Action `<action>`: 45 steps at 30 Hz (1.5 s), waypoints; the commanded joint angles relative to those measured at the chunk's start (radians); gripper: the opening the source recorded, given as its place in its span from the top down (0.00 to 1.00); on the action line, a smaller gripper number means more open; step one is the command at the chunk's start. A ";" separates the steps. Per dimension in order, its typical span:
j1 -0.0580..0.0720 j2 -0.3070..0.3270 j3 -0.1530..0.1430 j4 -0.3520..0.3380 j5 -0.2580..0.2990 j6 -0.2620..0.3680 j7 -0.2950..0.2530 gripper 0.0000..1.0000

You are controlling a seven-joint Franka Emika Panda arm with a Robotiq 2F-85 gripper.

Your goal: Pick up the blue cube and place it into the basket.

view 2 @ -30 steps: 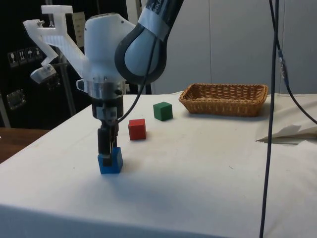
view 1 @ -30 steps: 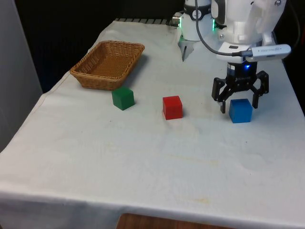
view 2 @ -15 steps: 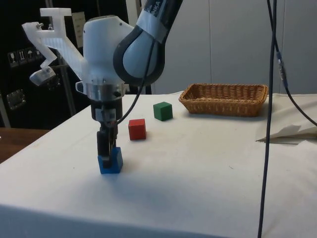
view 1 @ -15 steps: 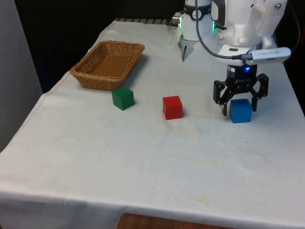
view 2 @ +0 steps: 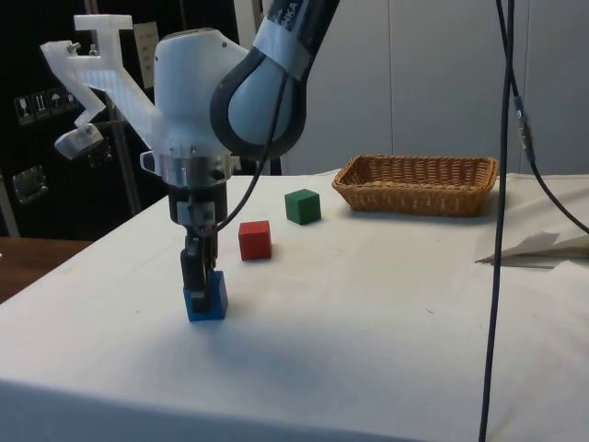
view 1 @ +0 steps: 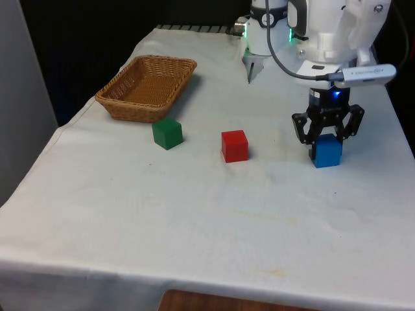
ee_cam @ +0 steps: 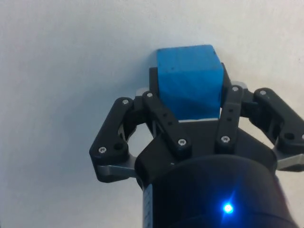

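Our gripper (view 1: 327, 139) is closed on the blue cube (view 1: 326, 153), which sits on the bench (view 1: 194, 214) at the front view's right — well apart from the basket (view 1: 148, 87) at the far left. We should lift straight up, high enough to clear the red cube (view 1: 234, 145) — then carry leftward.

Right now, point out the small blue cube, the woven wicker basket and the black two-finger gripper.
small blue cube (view 1: 327, 154): front view, front face.
woven wicker basket (view 1: 130, 109): front view, near wall.
black two-finger gripper (view 1: 326, 138): front view, between its fingertips.
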 commanded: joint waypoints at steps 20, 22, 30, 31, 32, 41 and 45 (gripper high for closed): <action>-0.001 -0.105 0.003 -0.022 0.004 -0.097 0.001 1.00; -0.006 -0.131 0.011 -0.031 0.017 -0.118 -0.004 1.00; -0.006 -0.191 0.011 -0.043 0.021 -0.174 -0.005 1.00; -0.006 -0.198 0.012 -0.044 0.022 -0.182 -0.005 1.00; -0.006 -0.206 0.011 -0.045 0.022 -0.190 -0.005 1.00; -0.015 -0.280 0.006 -0.071 0.024 -0.253 -0.018 1.00; -0.011 -0.290 -0.003 -0.075 0.010 -0.260 -0.009 1.00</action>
